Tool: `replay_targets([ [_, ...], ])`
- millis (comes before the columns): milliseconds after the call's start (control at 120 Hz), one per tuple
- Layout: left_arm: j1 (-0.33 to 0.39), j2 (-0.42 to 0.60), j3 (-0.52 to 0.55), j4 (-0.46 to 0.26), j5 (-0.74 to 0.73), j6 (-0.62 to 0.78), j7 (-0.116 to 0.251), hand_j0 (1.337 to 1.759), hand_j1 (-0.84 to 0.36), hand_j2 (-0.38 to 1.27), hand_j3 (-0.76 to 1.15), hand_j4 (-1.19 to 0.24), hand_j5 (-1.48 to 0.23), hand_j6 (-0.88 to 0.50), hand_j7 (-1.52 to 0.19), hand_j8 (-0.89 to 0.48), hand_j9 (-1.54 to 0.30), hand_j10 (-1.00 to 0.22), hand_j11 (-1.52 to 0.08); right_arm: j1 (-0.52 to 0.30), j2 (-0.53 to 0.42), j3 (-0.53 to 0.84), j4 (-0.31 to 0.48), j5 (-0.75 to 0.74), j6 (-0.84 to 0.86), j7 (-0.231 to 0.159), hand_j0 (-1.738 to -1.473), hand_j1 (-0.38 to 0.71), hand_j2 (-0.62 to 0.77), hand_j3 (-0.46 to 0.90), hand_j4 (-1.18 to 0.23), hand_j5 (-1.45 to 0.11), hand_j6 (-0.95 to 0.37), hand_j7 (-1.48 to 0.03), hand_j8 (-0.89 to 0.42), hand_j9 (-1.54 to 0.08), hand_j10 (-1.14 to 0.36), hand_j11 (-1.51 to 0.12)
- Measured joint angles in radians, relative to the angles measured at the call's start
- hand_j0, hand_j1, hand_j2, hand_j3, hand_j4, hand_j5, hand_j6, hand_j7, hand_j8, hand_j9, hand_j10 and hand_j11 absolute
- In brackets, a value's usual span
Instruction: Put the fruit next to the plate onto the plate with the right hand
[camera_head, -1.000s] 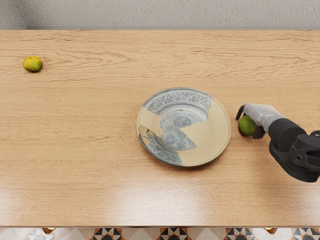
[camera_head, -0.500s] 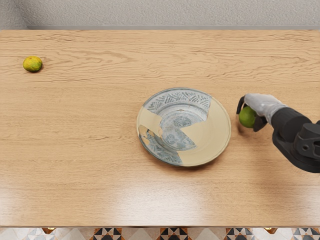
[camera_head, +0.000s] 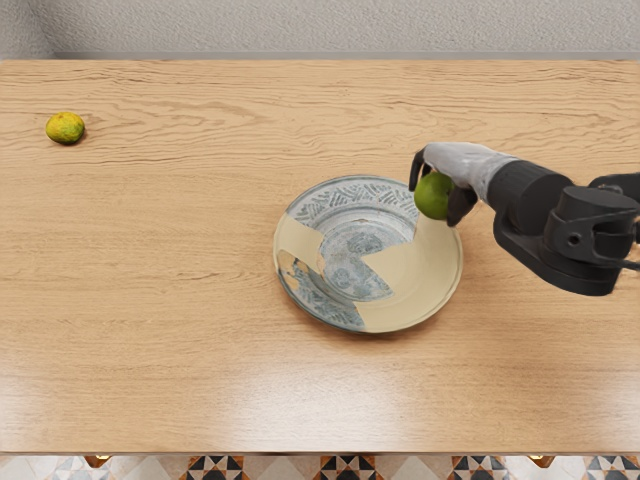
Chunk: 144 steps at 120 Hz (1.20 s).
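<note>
Wooden table (camera_head: 150, 330) fills the view, and nearest on it lies the patterned plate (camera_head: 420, 280). Just beyond, over the plate's far right rim, the right hand (camera_head: 455, 168) has its fingers clamped around the green fruit (camera_head: 433, 196). Farther back, at the far left, a yellow-green fruit (camera_head: 65, 127) sits alone on the table.

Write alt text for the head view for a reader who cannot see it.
The right hand holds a green fruit at the right rim of the patterned plate. A yellow-green fruit lies far left on the wooden table.
</note>
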Motion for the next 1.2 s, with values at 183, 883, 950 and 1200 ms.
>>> replay_targets([
  [183,0.000,0.000,0.001,0.001,0.000,0.000,0.000,1.658,0.35,0.00,0.00,0.00,0.00,0.00,0.00,0.00,0.00,0.00,0.00,0.052,0.111,0.000,-0.018,0.062,-0.004,0.000,-1.656,0.22,0.12,0.00,-0.48,-0.90,-0.33,-0.86,-0.34,-0.89,-0.57,-0.89],
  [883,0.000,0.000,0.001,0.002,0.000,0.000,0.000,1.658,0.35,0.00,0.00,0.00,0.00,0.00,0.00,0.00,0.00,0.00,0.00,0.032,0.328,0.092,-0.143,0.225,0.011,0.000,-1.658,-0.23,0.02,0.00,-0.11,-0.21,-0.08,-0.19,-0.08,-0.20,-0.13,-0.20],
  [950,0.000,0.000,0.001,0.002,0.000,0.000,0.000,1.658,0.35,0.00,0.00,0.00,0.00,0.00,0.00,0.00,0.00,0.00,0.00,-0.090,0.293,0.288,-0.165,0.319,0.139,0.000,-1.658,-0.26,0.02,0.00,-0.08,-0.15,-0.06,-0.14,-0.06,-0.15,-0.09,-0.15],
  [1200,-0.001,0.000,0.001,0.002,0.000,0.000,0.000,1.658,0.35,0.00,0.00,0.00,0.00,0.00,0.00,0.00,0.00,0.00,0.00,-0.360,0.203,0.722,-0.353,0.892,0.753,0.000,-1.658,-0.32,0.00,0.00,-0.02,-0.04,-0.02,-0.04,-0.02,-0.04,-0.03,-0.04],
])
